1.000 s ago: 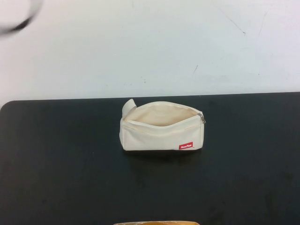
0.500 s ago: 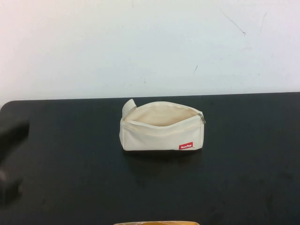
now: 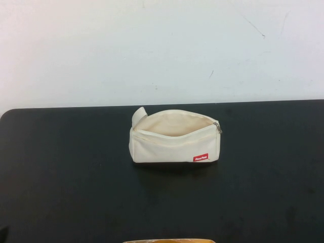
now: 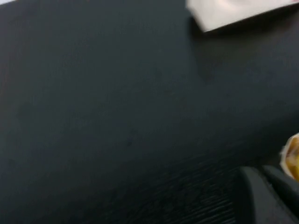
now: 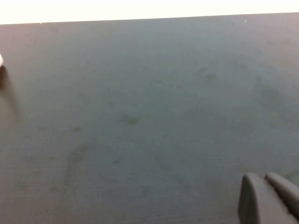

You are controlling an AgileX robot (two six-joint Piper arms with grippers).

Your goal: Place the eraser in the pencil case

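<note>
The pencil case point(image 3: 174, 137), a cream-white zip pouch with a small red label, lies at the middle of the black table with its zip open and its mouth gaping upward. A corner of it shows in the left wrist view point(image 4: 233, 13). The eraser is not in view in any frame. My left gripper point(image 4: 261, 171) hangs low over bare table on the near left, well away from the pouch, fingers together and empty. My right gripper point(image 5: 262, 177) is over bare table too, fingers together and empty. Only a dark bit of my left gripper shows in the high view, at the lower left corner.
The black table point(image 3: 71, 177) ends at a white wall behind. A yellow-tan object point(image 3: 169, 241) pokes in at the table's near edge; it also shows in the left wrist view point(image 4: 293, 159) beside the left fingers.
A blurred dark shape, my left arm, swept from the upper left down the left side and has almost left the high view. The pouch has not moved.
</note>
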